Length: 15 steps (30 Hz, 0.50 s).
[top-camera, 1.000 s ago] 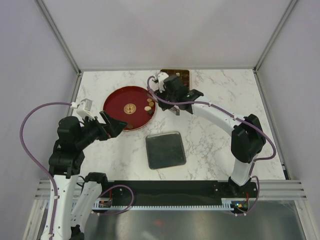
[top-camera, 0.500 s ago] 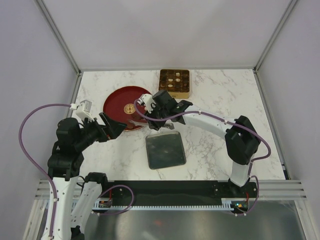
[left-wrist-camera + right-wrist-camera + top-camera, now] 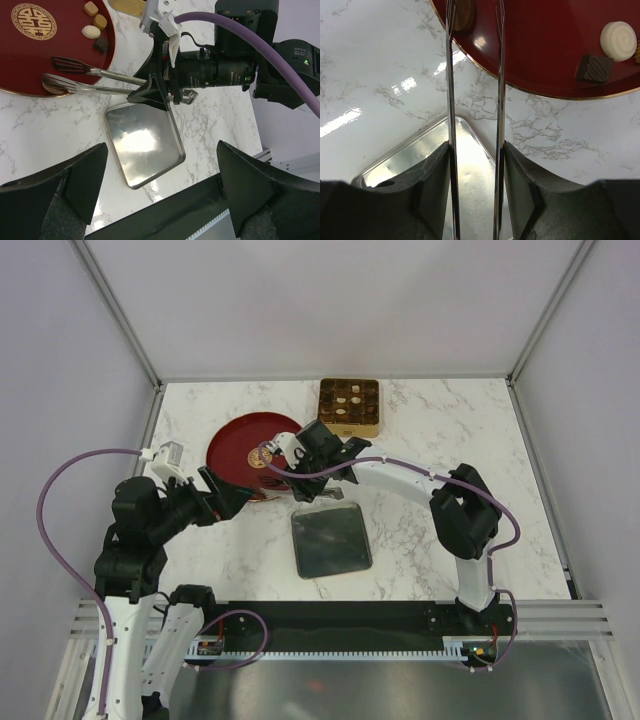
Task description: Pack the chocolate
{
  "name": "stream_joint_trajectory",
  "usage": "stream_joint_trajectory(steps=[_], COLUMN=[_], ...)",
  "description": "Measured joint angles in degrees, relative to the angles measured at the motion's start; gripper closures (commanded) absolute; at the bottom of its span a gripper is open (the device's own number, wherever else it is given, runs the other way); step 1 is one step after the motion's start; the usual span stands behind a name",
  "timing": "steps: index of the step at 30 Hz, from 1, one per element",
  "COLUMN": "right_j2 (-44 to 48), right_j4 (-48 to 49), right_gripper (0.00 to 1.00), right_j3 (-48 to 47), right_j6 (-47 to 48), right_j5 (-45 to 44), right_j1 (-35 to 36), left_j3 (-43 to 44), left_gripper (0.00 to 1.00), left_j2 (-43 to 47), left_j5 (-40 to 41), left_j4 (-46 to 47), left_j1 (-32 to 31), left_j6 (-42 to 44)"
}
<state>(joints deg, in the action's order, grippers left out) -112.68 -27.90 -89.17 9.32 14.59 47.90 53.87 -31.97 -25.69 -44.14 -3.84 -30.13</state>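
Several chocolate pieces lie on the red dish [image 3: 30,60]: a tan square [image 3: 91,8], a brown round [image 3: 101,21], a cream round [image 3: 618,41] and a dark square [image 3: 594,68]. My right gripper [image 3: 475,150] is shut on metal tongs [image 3: 95,80]. Their two arms stand apart, and their tips reach over the dish's near rim on either side of a light brown round chocolate [image 3: 465,15]. My left gripper [image 3: 160,180] hangs open and empty above the table's near left part.
The square gold tin [image 3: 349,406] with compartments stands at the back, right of the dish [image 3: 235,445]. A shiny metal tray [image 3: 331,540] lies flat in front of the right gripper [image 3: 318,455]. The left gripper [image 3: 225,495] hovers beside the dish's near edge.
My right arm has swung from the gold tin back toward the red dish, carrying the tongs to its near rim. The left arm has stayed put.
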Motion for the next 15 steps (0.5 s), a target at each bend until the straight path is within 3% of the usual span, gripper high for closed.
stream_joint_trajectory(steps=[15], right_j2=[-4.0], right_j4=[-4.2], right_gripper=[0.50], right_j3=[-4.9], right_j6=[0.8], right_j5=[0.8], right_j1=[0.0], left_j3=[0.2], left_gripper=[0.02], left_j2=[0.3], left_j5=[0.0], left_j4=[-0.2], left_j1=[0.0], left_j6=[0.0])
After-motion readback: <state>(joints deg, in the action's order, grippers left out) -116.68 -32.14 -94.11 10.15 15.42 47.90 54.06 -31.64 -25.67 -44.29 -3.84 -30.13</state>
